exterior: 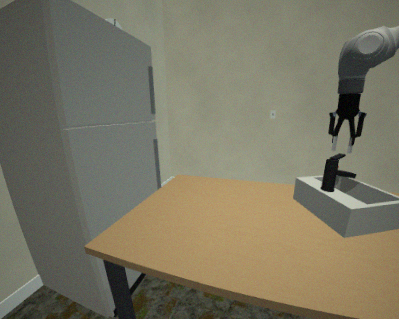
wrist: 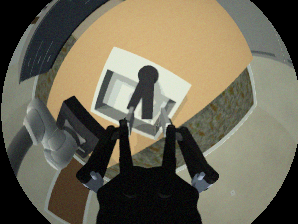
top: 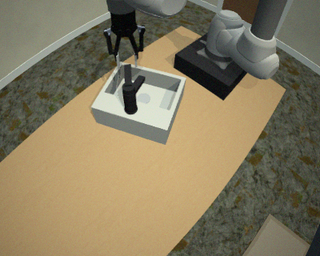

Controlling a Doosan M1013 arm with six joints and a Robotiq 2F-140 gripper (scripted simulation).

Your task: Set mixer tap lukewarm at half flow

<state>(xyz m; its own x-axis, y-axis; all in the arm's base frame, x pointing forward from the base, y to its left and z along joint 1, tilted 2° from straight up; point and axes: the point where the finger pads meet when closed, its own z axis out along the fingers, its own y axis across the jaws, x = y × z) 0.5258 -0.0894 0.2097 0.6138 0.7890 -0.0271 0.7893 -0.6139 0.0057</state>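
A black mixer tap [top: 130, 97] stands on the near rim of a white sink basin [top: 142, 103] on the wooden table. Its spout [top: 138, 82] reaches out over the basin. Its lever [top: 127, 73] is tilted upward and, in the top view, points away to one side of the spout. My gripper [top: 126, 62] hangs fingers down just above the lever's tip, partly open and empty. In the exterior view the gripper [exterior: 341, 147] is a small gap above the lever [exterior: 335, 157]. The wrist view shows the fingertips framing the tap [wrist: 144, 90] below. The red and blue dots are not visible.
The arm's dark base block [top: 210, 69] sits on the table behind the sink. A tall grey fridge [exterior: 77, 150] stands beside the table's far end. A cardboard box [top: 275, 240] lies on the floor.
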